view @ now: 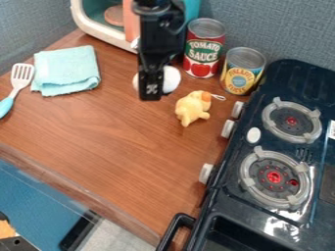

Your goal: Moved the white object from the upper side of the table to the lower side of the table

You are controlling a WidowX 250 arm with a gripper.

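Hanging at upper center, black gripper (151, 92) overlaps white object (172, 79); wide, narrow or holding, can't tell. 1 yellow toy (192, 107) sits near, lower right, so likely keep clear of it when heading down-frame.

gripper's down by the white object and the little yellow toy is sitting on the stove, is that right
Not quite: in the camera view, the yellow toy is on the wooden table, beside the stove rather than on it. The gripper is up over the table, overlapping the white object; whether it's wide, narrow or holding, I can't tell.
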